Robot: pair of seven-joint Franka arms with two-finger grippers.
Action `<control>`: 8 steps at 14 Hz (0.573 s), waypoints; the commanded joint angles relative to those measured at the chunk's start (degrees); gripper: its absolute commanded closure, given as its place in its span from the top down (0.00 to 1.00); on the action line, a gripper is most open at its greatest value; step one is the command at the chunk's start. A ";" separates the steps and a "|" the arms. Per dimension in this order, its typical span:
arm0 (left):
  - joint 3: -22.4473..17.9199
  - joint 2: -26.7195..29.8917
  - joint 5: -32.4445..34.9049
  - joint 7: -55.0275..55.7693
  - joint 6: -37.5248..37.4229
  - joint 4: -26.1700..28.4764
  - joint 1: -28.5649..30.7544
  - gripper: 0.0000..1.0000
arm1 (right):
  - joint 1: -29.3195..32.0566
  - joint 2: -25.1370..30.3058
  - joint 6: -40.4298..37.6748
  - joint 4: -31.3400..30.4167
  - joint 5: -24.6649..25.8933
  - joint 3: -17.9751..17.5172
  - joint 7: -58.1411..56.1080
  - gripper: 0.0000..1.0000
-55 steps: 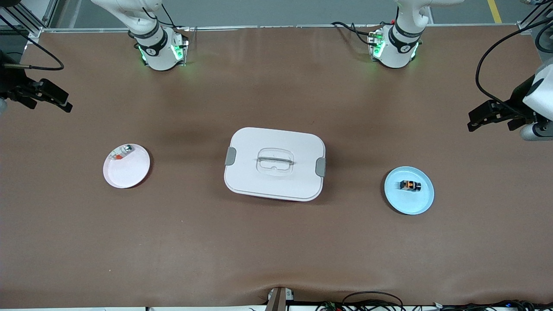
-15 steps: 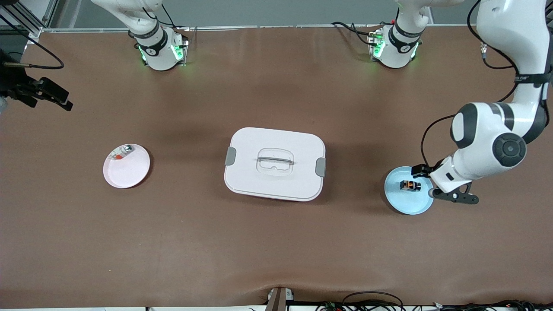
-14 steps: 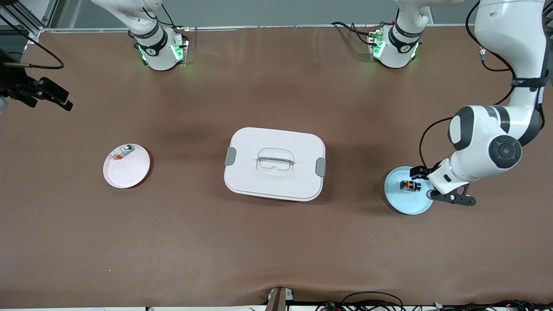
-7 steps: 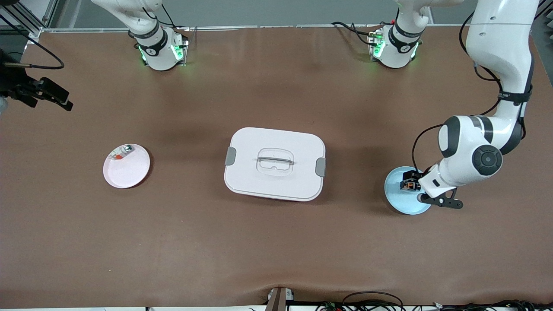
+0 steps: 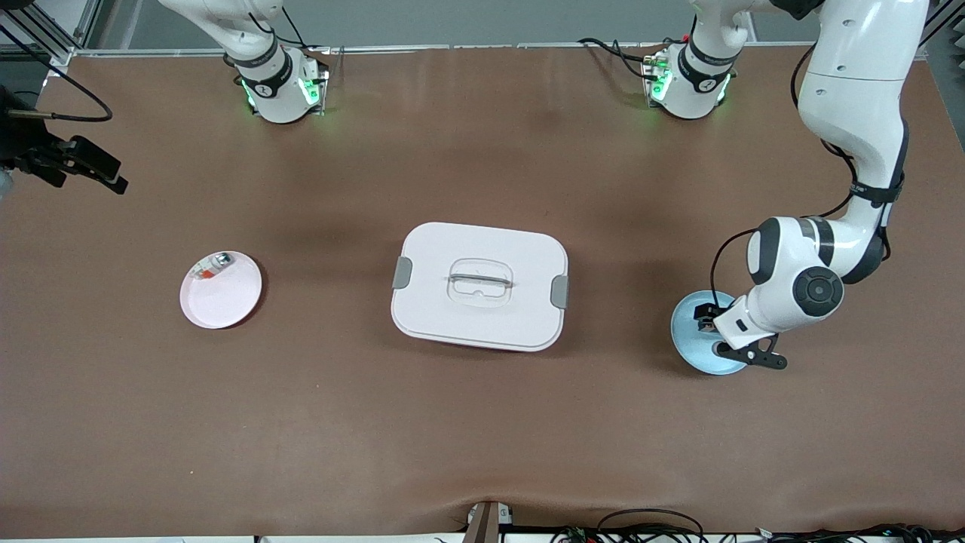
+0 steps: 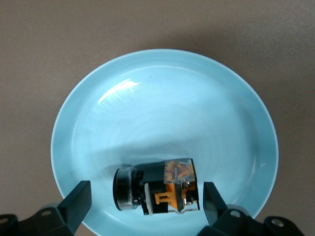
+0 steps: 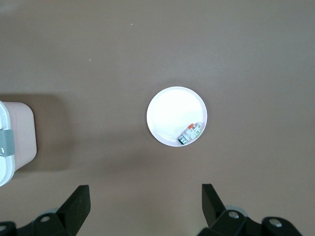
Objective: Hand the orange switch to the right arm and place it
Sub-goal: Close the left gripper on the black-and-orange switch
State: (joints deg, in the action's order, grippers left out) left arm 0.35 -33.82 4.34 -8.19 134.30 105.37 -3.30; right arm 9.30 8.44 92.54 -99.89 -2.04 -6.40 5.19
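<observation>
The orange switch (image 6: 157, 191), black with an orange face, lies on its side in the blue plate (image 6: 162, 98) at the left arm's end of the table. My left gripper (image 6: 146, 202) is open and low over the plate, one finger on each side of the switch and neither touching it. In the front view the left gripper (image 5: 711, 321) covers most of the switch over the blue plate (image 5: 690, 341). My right gripper (image 5: 117, 179) is open and empty, and it waits high over the right arm's end of the table.
A white lidded box (image 5: 479, 286) with grey clips stands at the table's middle. A pale pink plate (image 5: 222, 298) toward the right arm's end holds a small clear-and-silver piece (image 5: 211, 266). The plate (image 7: 172, 113) and the piece (image 7: 191, 132) also show in the right wrist view.
The left arm has swung in from the table's end and come down over the blue plate, and its open fingers now stand on either side of the switch. The right arm has not moved.
</observation>
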 commanded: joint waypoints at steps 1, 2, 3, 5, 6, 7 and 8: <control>-0.09 -0.45 0.49 -0.69 0.79 -0.08 -0.13 1.00 | 0.02 0.52 -0.25 -0.22 -0.77 -0.11 1.05 1.00; -0.09 -0.45 0.32 -0.43 0.88 0.01 -0.04 1.00 | 0.02 0.52 -0.25 -0.22 -0.77 -0.11 1.05 1.00; -0.09 -0.80 0.05 -0.17 0.88 0.01 -0.04 1.00 | 0.02 0.43 -0.16 -0.22 -0.77 -0.11 1.05 1.00; -0.09 -1.33 0.05 -0.08 0.88 -0.08 -0.04 1.00 | 0.10 0.43 -0.25 -0.40 -0.77 -0.11 1.05 1.00; -0.09 -1.42 -0.03 0.01 0.88 -0.08 -0.04 1.00 | 0.10 0.35 -0.25 -0.40 -0.77 -0.11 1.05 1.00; -0.09 -1.51 -0.12 0.10 0.88 -0.08 -0.04 1.00 | 0.19 0.34 -0.16 -0.40 -1.12 -0.02 1.05 1.00; 0.00 -1.60 -0.12 0.19 0.88 0.01 -0.04 1.00 | 0.11 0.34 -0.16 -0.40 -1.38 -0.02 0.97 1.00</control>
State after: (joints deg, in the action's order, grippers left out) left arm 0.35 -35.16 4.34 -8.14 134.48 105.37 -3.27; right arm 9.30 8.44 92.54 -100.10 -2.22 -6.39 5.30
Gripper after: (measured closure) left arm 0.000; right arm 0.000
